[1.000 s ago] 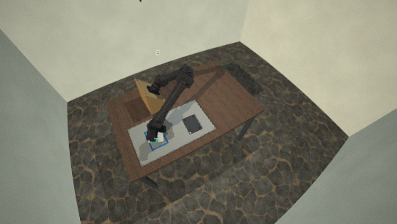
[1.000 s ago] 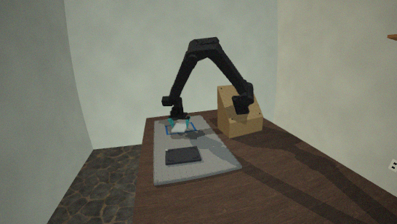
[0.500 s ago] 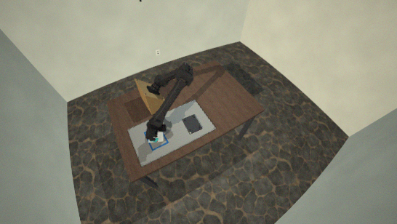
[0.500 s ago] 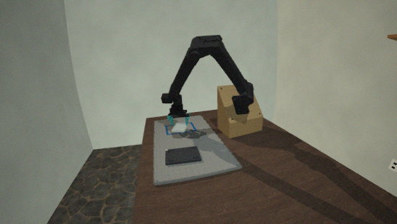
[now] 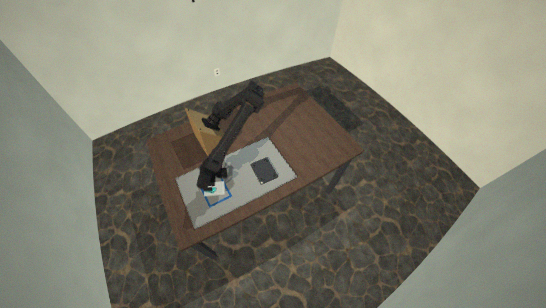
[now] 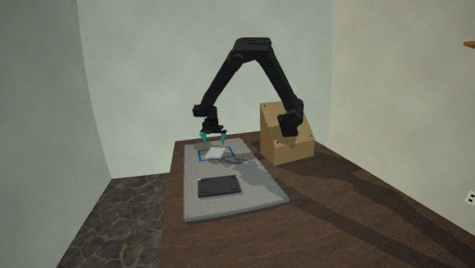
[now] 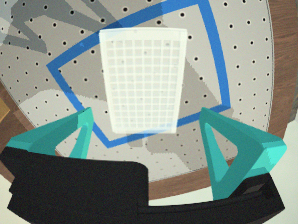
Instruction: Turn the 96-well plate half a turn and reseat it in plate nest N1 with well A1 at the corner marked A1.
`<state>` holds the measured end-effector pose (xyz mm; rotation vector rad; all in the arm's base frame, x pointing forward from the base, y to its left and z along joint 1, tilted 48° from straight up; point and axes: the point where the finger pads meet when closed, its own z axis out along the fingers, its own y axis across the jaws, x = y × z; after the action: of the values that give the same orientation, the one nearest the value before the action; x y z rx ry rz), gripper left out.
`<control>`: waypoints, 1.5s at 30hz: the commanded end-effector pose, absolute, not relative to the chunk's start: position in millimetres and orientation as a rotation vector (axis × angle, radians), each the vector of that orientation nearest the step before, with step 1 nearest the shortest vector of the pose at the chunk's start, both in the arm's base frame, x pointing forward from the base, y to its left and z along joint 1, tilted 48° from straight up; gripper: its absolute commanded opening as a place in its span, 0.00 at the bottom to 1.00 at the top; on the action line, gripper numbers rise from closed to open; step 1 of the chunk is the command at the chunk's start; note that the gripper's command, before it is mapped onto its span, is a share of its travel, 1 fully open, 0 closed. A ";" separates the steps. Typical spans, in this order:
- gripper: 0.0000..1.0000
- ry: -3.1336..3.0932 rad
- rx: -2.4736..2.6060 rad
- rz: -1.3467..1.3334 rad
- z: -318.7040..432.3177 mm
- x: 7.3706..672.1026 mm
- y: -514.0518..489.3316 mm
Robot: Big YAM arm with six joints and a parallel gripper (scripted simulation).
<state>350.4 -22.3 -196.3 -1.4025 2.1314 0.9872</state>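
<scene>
The white 96-well plate [image 7: 143,79] lies flat on the grey deck inside the blue taped outline B1 [image 7: 200,16]. It also shows in the exterior view [image 6: 215,152] and the top view [image 5: 216,192]. My gripper [image 7: 146,113] is open, with its teal fingers raised above the plate and apart from it, one on each side in the wrist view. In the exterior view the gripper [image 6: 212,138] hangs just above the plate. The dark plate nest N1 [image 6: 218,186] stands empty nearer the front of the deck, also seen in the top view [image 5: 263,170]. I cannot tell which corner of the plate is cut off.
The grey perforated deck [image 6: 230,183] lies on a brown wooden table. A tan wedge-shaped block [image 6: 285,138] stands behind the deck at the right and carries the arm's base. The table's edge runs close to the outline in the wrist view.
</scene>
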 end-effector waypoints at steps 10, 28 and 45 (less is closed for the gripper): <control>1.00 2.113 -1.404 0.922 -168.6 371.9 -62.1; 1.00 2.246 -1.277 1.031 -171.7 358.4 -44.2; 1.00 2.630 -0.720 1.183 -171.8 359.2 -44.8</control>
<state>350.9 -41.8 -178.2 -0.8865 2.5334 1.1597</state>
